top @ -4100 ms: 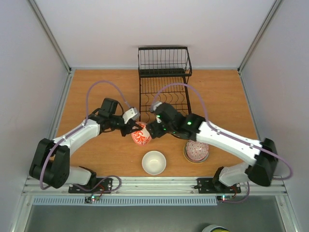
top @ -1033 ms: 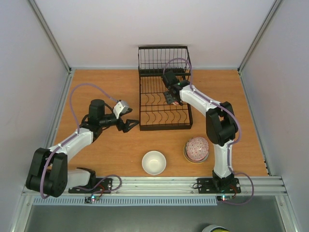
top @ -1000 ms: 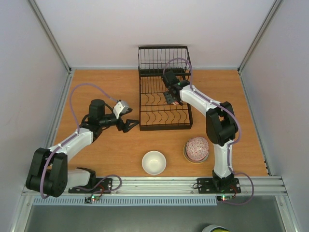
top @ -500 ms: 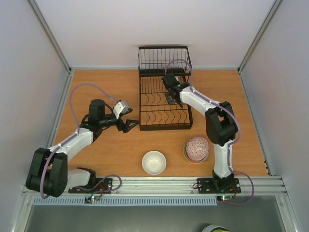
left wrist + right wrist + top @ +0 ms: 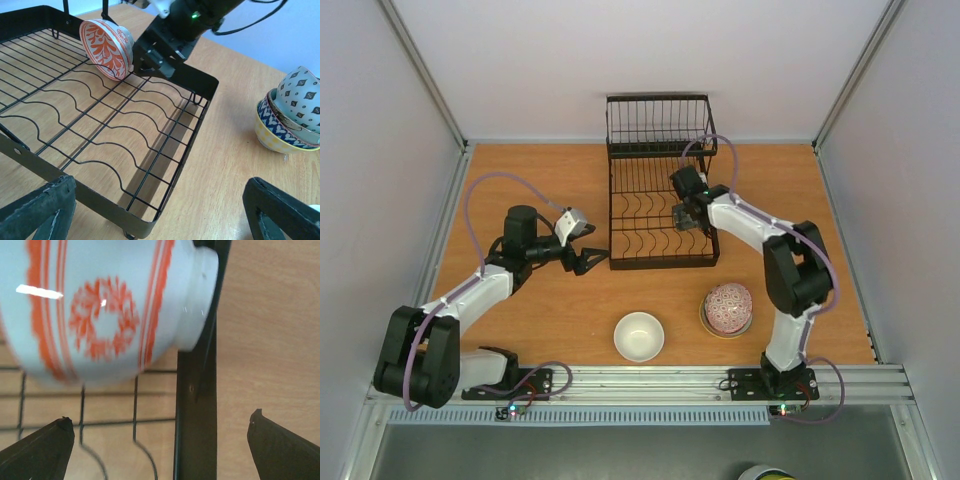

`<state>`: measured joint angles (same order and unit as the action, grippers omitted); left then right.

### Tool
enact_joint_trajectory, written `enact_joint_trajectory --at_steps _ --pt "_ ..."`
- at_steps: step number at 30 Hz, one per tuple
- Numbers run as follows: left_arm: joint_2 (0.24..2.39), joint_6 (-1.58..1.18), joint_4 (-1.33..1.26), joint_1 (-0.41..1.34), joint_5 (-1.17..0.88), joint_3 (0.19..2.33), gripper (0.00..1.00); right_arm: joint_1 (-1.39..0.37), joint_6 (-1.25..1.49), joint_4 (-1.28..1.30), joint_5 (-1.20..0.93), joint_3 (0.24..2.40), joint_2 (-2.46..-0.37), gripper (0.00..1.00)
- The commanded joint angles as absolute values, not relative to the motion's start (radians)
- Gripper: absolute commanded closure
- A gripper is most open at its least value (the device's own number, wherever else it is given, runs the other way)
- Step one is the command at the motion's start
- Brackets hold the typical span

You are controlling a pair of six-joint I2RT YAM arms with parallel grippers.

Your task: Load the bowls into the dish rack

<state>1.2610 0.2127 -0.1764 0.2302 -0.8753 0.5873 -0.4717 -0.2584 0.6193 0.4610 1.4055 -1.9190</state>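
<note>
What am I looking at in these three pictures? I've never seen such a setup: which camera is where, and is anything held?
This is a robot with two arms bolted at the near edge of a table, each ending in a two-finger claw. The wide picture comes from a fixed camera above and behind the arms. The other two come from a camera on each wrist, so the dark shapes in their lower corners are that arm's own fingers. On the table stand a black wire dish rack, a white bowl and a stack of patterned bowls. A red-patterned bowl stands on edge in the rack. The right claw is open just beside it; the left claw hangs open by the rack's left side. Neither holds anything.
</note>
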Motion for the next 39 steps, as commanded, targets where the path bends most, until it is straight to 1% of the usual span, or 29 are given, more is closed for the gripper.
enact_joint_trajectory --at_steps 1,5,7,9,11,15,19,22,27,34,37,39 --pt "1.245 0.226 -0.22 0.227 -0.893 0.584 0.09 -0.46 -0.25 0.544 0.263 1.315 -1.734 0.04" --pt "1.249 0.227 -0.22 0.226 -0.894 0.587 0.09 -0.461 -0.227 0.508 0.071 1.225 -1.571 0.03" --pt "1.247 0.226 -0.219 0.225 -0.894 0.585 0.09 -0.47 -0.203 0.509 0.019 1.186 -1.5 0.03" --pt "1.246 0.225 -0.218 0.225 -0.893 0.585 0.09 -0.514 -0.188 0.547 0.011 1.159 -1.439 0.06" --pt "1.248 0.225 -0.217 0.225 -0.898 0.586 0.09 -0.604 -0.182 0.626 0.038 1.149 -1.409 0.1" --pt "1.257 0.218 -0.217 0.225 -0.909 0.594 0.09 -0.855 -0.127 0.73 0.111 1.102 -1.387 0.17" --pt "1.26 0.213 -0.213 0.225 -0.911 0.596 0.09 -1.003 -0.026 0.741 0.099 1.015 -1.373 0.25" --pt "1.258 0.213 -0.213 0.225 -0.909 0.595 0.09 -1.078 0.058 0.761 0.121 0.965 -1.356 0.29" --pt "1.258 0.213 -0.213 0.225 -0.907 0.595 0.09 -1.132 0.122 0.777 0.127 0.919 -1.321 0.3" --pt "1.257 0.21 -0.207 0.225 -0.903 0.596 0.09 -1.172 0.167 0.75 0.117 0.896 -1.378 0.33" --pt "1.259 0.212 -0.197 0.225 -0.903 0.6 0.09 -1.172 0.191 0.727 0.11 0.879 -1.411 0.38" --pt "1.264 0.212 -0.187 0.225 -0.904 0.606 0.09 -1.172 0.204 0.707 0.1 0.868 -1.431 0.45"
